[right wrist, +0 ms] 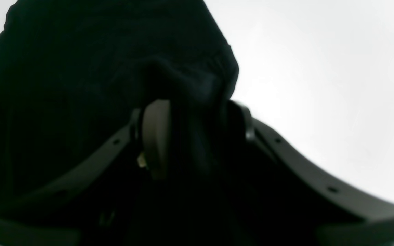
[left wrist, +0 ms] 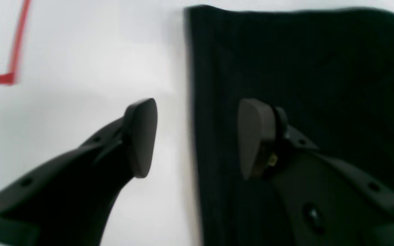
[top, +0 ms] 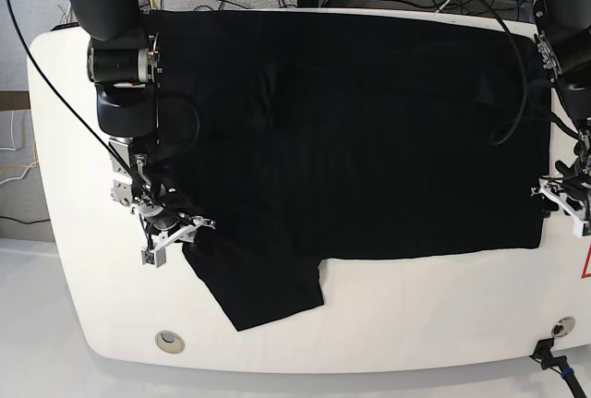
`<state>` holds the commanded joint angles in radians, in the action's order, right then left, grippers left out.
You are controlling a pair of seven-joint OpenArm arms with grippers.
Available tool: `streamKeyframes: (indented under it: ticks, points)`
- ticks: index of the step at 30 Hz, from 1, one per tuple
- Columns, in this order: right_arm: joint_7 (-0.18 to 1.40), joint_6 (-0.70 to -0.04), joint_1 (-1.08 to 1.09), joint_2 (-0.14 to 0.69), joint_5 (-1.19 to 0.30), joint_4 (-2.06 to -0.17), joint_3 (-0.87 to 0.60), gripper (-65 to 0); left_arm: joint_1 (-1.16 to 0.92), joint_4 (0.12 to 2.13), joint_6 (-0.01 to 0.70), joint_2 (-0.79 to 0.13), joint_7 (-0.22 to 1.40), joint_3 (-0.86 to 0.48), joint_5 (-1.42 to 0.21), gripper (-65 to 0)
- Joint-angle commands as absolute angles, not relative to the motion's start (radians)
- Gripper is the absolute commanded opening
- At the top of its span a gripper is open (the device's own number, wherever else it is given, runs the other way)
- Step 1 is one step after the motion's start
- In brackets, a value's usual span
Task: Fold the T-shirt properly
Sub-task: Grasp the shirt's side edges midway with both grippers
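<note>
No brand, label or readable writing shows anywhere; the only marking is red line work on the white tabletop, a corner of a red outline in the left wrist view and a small red fragment at the base view's right edge. There is one T-shirt, plain black on the side that shows, spread flat over most of the tabletop with one short sleeve lying out toward the near edge. Two arms are in view, each with one tool. The right tool, at the base view's left beside the sleeve, has its fingers apart over the black fabric, which shows in the gap between the pads. The left tool stands with its fingers wide apart, straddling the T-shirt's straight edge: one pad over bare tabletop, the other over the cloth, nothing held between them. Two round holes sit in the tabletop's near corners.
</note>
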<state>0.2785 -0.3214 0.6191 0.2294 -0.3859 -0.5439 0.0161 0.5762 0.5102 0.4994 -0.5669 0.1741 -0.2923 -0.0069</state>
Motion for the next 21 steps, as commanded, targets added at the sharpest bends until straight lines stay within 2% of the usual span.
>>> streamKeyframes:
  ticks: [6, 15, 21]
  points:
    - [0.278, -0.321, 0.616, 0.222, -0.386, -0.544, 0.016, -40.1, 0.604, 0.418, 0.498, -0.549, 0.105, -0.291, -0.007, -31.0]
    - [0.278, -0.321, 0.615, 0.216, -0.386, -0.542, 0.016, -40.1, 0.605, 0.417, 0.499, -0.487, 0.105, -0.291, -0.007, -31.0]
    - [0.278, -0.321, 0.596, 0.216, -0.386, -0.542, 0.018, -39.9, 0.608, 0.418, 0.496, -0.495, 0.104, -0.291, -0.008, -31.0]
